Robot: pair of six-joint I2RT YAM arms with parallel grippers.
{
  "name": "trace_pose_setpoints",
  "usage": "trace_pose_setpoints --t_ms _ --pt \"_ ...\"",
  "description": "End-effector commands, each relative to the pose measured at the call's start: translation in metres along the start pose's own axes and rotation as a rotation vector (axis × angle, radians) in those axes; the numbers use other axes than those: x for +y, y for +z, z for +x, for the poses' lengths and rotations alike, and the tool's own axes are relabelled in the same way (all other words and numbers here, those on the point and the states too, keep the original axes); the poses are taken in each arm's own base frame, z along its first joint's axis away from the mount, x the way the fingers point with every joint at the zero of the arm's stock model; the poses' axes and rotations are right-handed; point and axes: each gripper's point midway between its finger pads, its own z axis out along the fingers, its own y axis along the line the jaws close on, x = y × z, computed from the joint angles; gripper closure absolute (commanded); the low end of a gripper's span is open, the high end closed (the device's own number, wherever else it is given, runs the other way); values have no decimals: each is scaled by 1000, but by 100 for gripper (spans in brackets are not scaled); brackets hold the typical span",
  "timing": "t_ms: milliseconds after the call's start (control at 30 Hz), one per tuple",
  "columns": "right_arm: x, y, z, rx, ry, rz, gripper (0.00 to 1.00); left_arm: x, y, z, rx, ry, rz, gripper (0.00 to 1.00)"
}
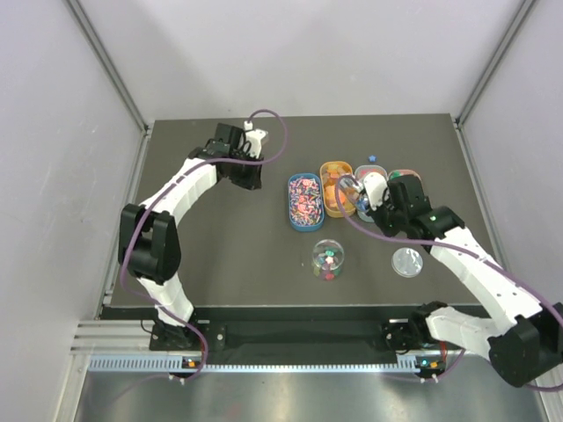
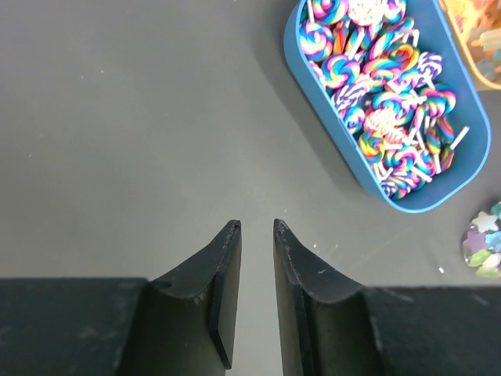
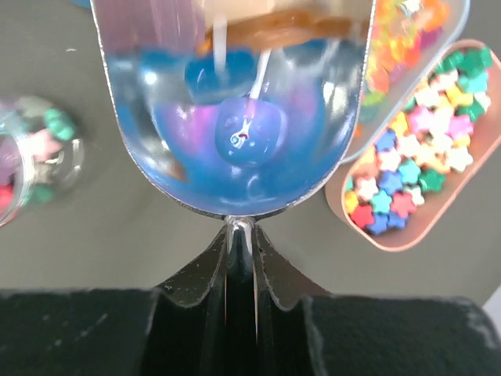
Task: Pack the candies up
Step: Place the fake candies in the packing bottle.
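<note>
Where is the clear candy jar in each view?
Top external: clear jar near the centre, on the arms' side of the blue tray.
Left wrist: right edge, lower half, partly cut off, below the blue tray.
Right wrist: left edge, mid-height, left of the scoop.
Shared landmark: the dark table is in all three; the blue tray clearly links only top and left wrist.
</note>
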Motion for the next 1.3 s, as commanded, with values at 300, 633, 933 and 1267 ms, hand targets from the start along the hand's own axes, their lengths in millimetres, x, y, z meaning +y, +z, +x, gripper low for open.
trace_pose_setpoints --t_ms 300,633,933,1267 --pt "24 -72 37 69 -690 -265 100 -7 -37 -21 -88 67 -16 71" --pt "11 -83 63 203 -908 -300 100 0 -43 -26 -117 35 -22 71" --pt "2 -73 51 300 -996 -310 100 1 -44 -26 -128 26 -21 71" --pt "-7 -69 26 379 -1094 -305 100 4 -39 -25 -136 -16 -9 71"
